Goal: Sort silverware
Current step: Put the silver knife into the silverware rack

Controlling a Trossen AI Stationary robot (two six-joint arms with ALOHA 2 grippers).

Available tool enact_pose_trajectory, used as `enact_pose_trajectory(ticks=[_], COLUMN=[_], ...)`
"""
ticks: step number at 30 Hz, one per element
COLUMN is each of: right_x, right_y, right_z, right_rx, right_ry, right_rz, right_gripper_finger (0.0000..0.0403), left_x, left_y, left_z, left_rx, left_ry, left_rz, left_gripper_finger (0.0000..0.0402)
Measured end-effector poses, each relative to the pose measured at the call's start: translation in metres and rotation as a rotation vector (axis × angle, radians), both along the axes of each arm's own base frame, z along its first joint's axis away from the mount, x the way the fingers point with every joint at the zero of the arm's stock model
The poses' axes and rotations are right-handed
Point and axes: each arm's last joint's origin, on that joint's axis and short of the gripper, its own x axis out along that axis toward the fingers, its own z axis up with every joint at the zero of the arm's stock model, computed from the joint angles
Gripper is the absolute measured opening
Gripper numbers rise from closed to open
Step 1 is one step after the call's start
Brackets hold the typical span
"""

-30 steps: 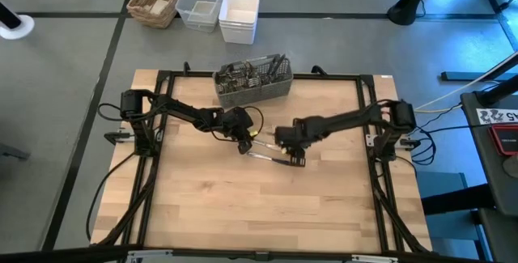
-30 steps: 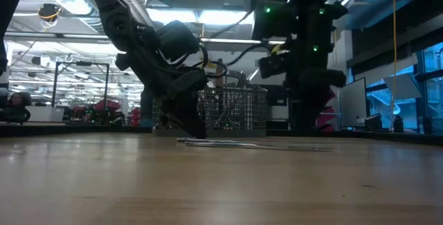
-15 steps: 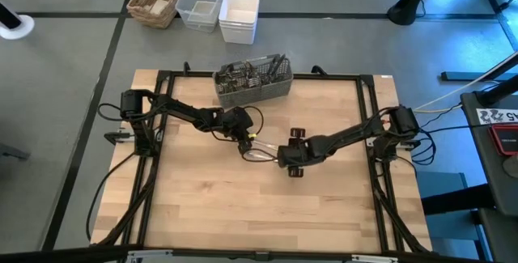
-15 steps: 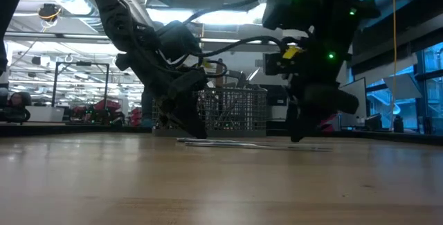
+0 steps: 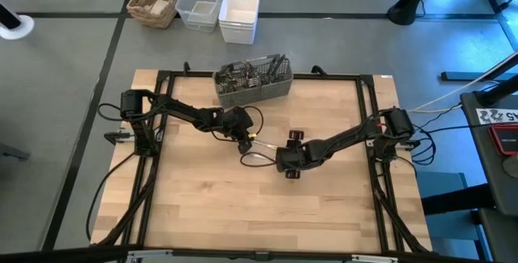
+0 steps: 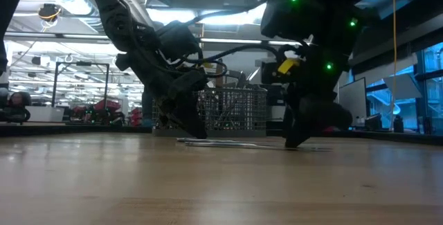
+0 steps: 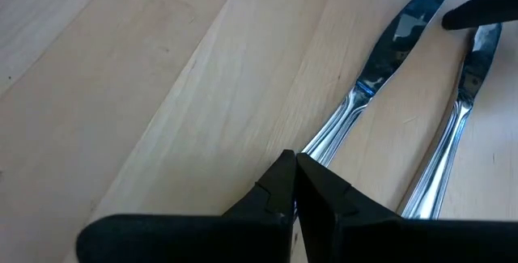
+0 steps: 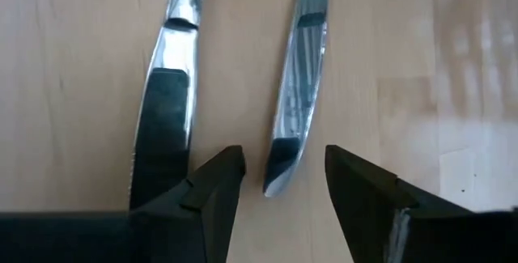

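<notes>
Silverware at issue here is two table knives lying flat on the bare wood near the middle of the tabletop, side by side and roughly parallel, a narrow strip of wood between them, their long axes running across the tabletop from the left arm toward the right arm. In the left wrist view the first knife point(image 7: 380, 61) and the second knife point(image 7: 453, 125) both point their blades away from the left claw point(image 7: 295, 184), with the handle ends near it; its two fingers are pressed together with no gap and nothing between them, the tip down at the handle end of the first knife. In the right wrist view the rounded blade tips point toward the right claw point(image 8: 278, 184), whose fingers stand wide apart, straddling the tip of one blade without closing on it, while the other blade lies just outside one finger. From above, the left claw point(image 5: 243, 142) sits a little toward the far edge from the centre and the right claw point(image 5: 285, 159) just beside it toward the right edge, the knives between them. More silverware stands bunched in a grey mesh caddy point(image 5: 252, 85) at the middle of the far edge
</notes>
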Motion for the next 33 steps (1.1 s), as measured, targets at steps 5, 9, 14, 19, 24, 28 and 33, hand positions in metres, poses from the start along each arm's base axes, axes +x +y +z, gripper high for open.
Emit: enact_pose_trajectory(ticks=[5, 9, 14, 19, 24, 28, 33], right_x=[0.001, 0.001, 0.001, 0.002, 0.002, 0.003, 0.004], right_y=[0.0, -0.002, -0.003, -0.003, -0.003, -0.002, -0.001], right_z=[-0.004, -0.005, -0.005, -0.011, -0.021, -0.025, -0.025], right_rx=[-0.049, -0.102, -0.117, -0.114, -0.116, -0.1, -0.082], right_ry=[0.002, -0.005, -0.004, 0.009, 0.044, 0.047, 0.039], right_rz=[-0.011, -0.026, -0.032, -0.028, -0.022, -0.017, -0.014], right_gripper_finger=[0.0186, 0.0186, 0.0186, 0.0186, 0.0179, 0.0148, 0.0094], left_x=[0.0, 0.0, 0.0, 0.0, 0.0, 0.0, 0.0], left_y=[0.0, 0.0, 0.0, 0.0, 0.0, 0.0, -0.001], left_z=[0.0, 0.0, 0.0, 0.0, 0.0, 0.0, 0.0], left_rx=[0.0, 0.0, 0.0, -0.003, -0.012, -0.014, -0.015], left_ry=[0.0, -0.001, -0.001, -0.002, -0.003, -0.004, -0.003], left_rz=[0.0, 0.0, 0.0, 0.003, 0.014, 0.011, 0.01], left_gripper_finger=[0.0005, 0.0005, 0.0005, 0.0005, 0.0005, 0.0005, 0.0005])
